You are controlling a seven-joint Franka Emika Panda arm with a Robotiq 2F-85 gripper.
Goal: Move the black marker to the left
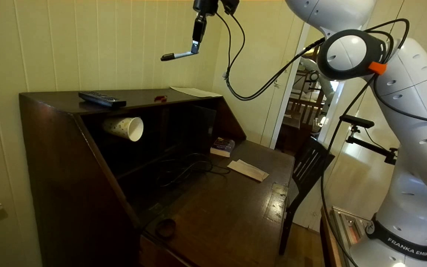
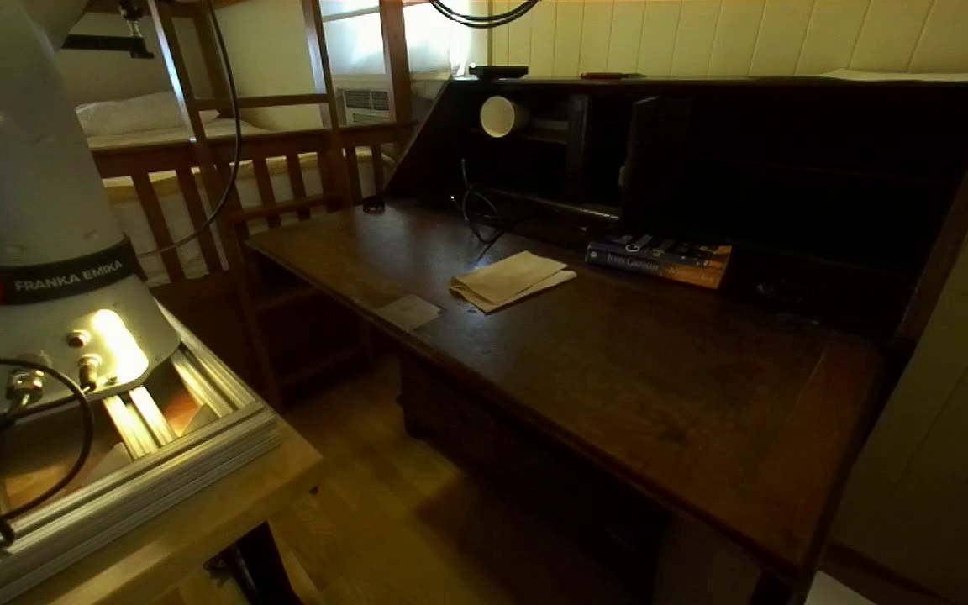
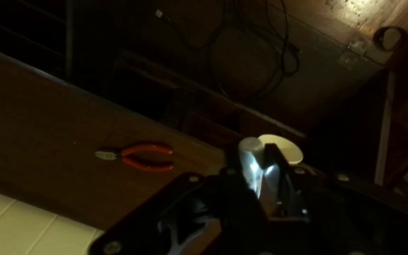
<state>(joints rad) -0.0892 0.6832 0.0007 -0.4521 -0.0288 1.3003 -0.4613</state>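
Note:
The black marker (image 1: pixel 178 56) has a black cap and a light grey body. In an exterior view my gripper (image 1: pixel 195 46) is shut on the body's end and holds the marker roughly level, high above the desk top. The capped end sticks out to the left there. In the wrist view the gripper (image 3: pixel 252 156) has the marker's pale end (image 3: pixel 252 161) between its fingers; the capped end is hidden. Gripper and marker are out of view in the remaining exterior view.
A dark wooden desk (image 1: pixel 228 207) stands below. On its upper shelf lie a black remote (image 1: pixel 102 99), red-handled pliers (image 3: pixel 147 157) and white paper (image 1: pixel 195 91). A white cup (image 1: pixel 122 128) lies sideways in a cubby. A book (image 2: pixel 656 259), brown paper (image 2: pixel 511 280) and cables (image 1: pixel 189 167) lie lower.

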